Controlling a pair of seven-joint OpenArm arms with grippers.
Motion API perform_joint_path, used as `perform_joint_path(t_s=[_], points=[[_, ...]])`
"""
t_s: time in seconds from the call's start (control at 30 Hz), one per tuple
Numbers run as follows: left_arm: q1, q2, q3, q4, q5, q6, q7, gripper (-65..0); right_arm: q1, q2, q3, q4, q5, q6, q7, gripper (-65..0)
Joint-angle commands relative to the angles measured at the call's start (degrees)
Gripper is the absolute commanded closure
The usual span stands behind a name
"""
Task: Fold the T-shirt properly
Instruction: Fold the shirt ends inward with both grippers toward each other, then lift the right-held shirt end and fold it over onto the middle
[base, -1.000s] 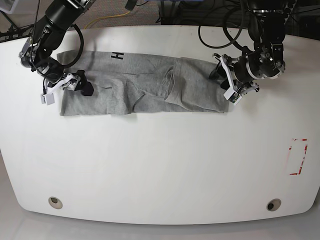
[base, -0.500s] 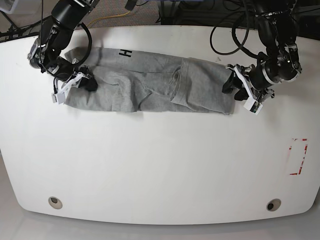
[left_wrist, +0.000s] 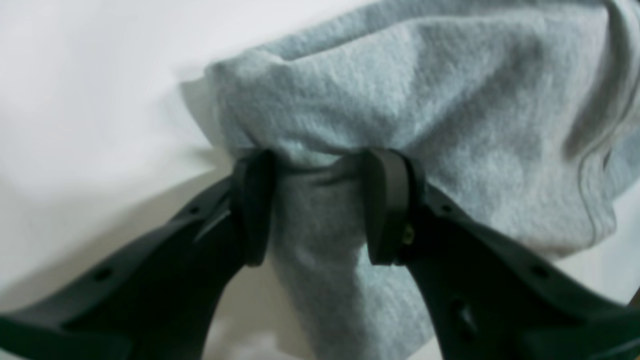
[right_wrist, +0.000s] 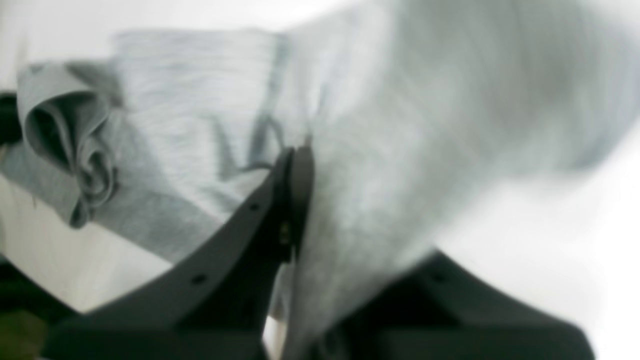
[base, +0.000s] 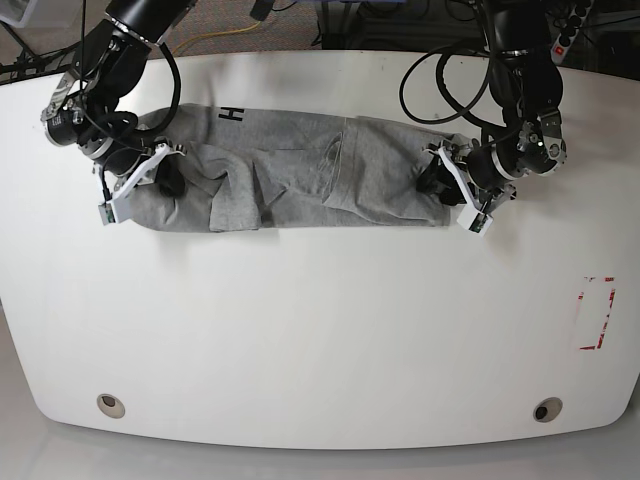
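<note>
Left wrist view: left hand (left_wrist: 315, 205) has a bunch of the T-shirt (left_wrist: 425, 100) gathered between its two fingers (left_wrist: 387, 205). Jaws stand partly apart w/ cloth filling the gap, so grasping the shirt's edge. Cloth lifts off the white tabletop (left_wrist: 90, 90) just at the grip.

Right wrist view: blurry. Right hand (right_wrist: 295, 165) looks clenched, fingers nearly meeting, w/ grey T-shirt (right_wrist: 400, 125) fabric draped over and pinched at the tips. A rolled sleeve or hem sits at far left of the frame.

Base view: T-shirt (base: 300, 180) lies as a long band across the far half of the tabletop (base: 320, 340), black letter showing near its top left. Right hand (base: 150, 175) is at the band's left end, left hand (base: 450, 185) at its right end. Red-marked patch on tabletop at right, well apart.

Step, as I judge it: both ends gripped, ready for the next fold. Next move prob. needs left hand to stay about where it is while right hand brings the band's left end in to the middle w/o letting the loose middle creases bunch.
</note>
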Motion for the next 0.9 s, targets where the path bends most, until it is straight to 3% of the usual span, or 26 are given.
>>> perform_joint_path(t_s=[0.0, 0.3, 0.47, 0.57, 0.87], points=[[1.63, 0.18, 0.33, 0.56, -0.13, -0.1, 0.06, -26.7, 0.72, -0.32, -1.42, 5.11, 2.02, 0.05, 1.55, -1.4], [3.39, 2.21, 0.42, 0.21, -0.04, -0.1, 0.15, -26.7, -0.87, -8.14, -9.77, 8.53, 11.16, 0.05, -0.21, -1.3], [3.39, 2.21, 0.33, 0.12, -0.04, -0.1, 0.15, -26.7, -0.96, -13.5, -14.52, 8.27, 11.34, 0.05, -0.21, -1.3], [3.48, 2.21, 0.33, -0.05, -0.04, -0.1, 0.15, -26.7, -1.04, -13.58, -17.51, 8.1, 11.42, 0.05, 0.41, -1.3], [3.92, 2.21, 0.33, -0.05, -0.31, -0.1, 0.15, -26.7, -1.48, -13.58, -28.15, 2.2, 11.07, -0.04, 8.93, -1.3]])
